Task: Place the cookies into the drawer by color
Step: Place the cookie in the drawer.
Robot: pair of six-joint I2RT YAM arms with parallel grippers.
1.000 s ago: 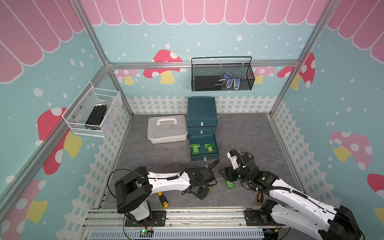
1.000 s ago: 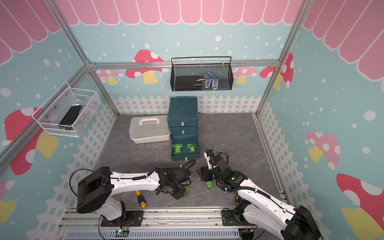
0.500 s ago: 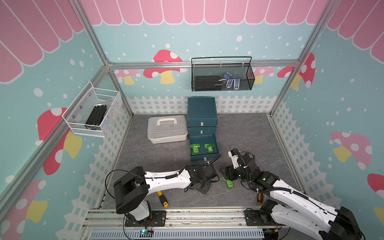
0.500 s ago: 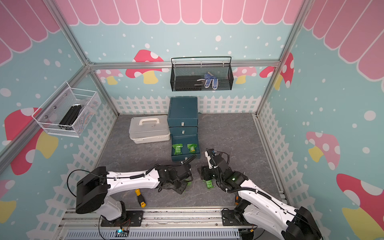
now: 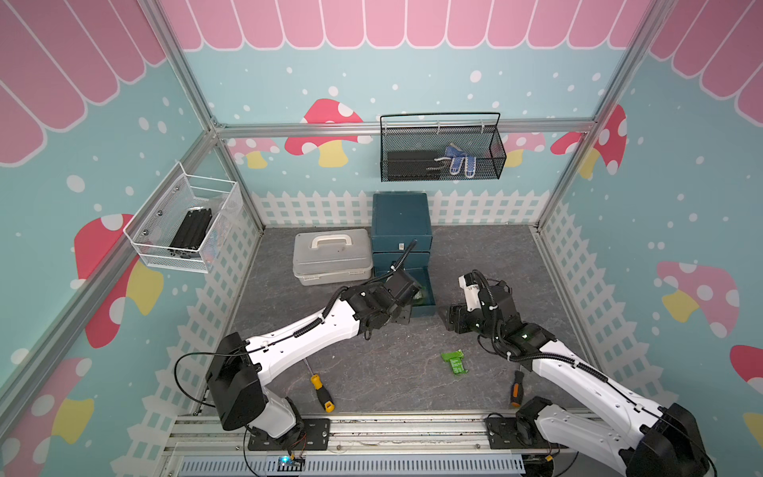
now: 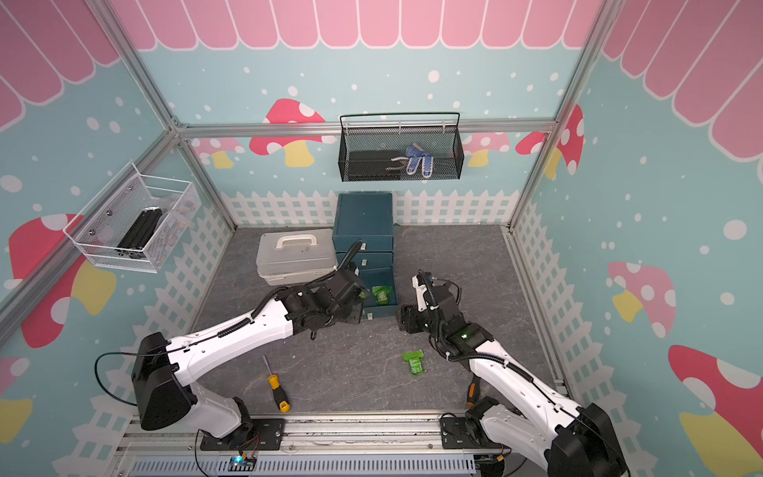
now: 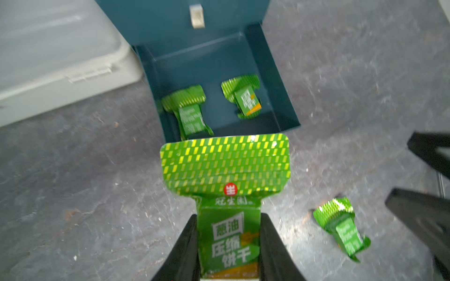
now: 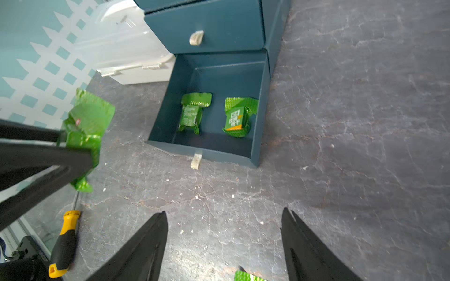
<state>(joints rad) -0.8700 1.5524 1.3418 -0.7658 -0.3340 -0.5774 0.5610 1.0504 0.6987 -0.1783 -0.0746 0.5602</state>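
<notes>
Just short of open bottom drawer (image 7: 280, 97): grips green cookie (image 7: 225, 170) in clenched left claw (image 7: 229, 219), long axis pointing ahead into it (two greens (image 7: 192, 114) inside). Leaves right claw (image 8: 224, 213) spread, empty, near loose green cookie (image 5: 455, 362) on desk (image 5: 371, 363).

Your right hand (image 8: 224, 213) hangs over the grey surface (image 8: 341, 146), fingers spread wide with nothing between them, facing the open bottom drawer (image 8: 219, 157). Inside lie a plain green cookie (image 8: 192, 114) and an orange-striped green cookie (image 8: 236, 118), apart. Nearby, the left hand (image 8: 75, 146) clamps a third green cookie (image 8: 89, 116), near a yellow-handled screwdriver (image 8: 64, 243).
</notes>
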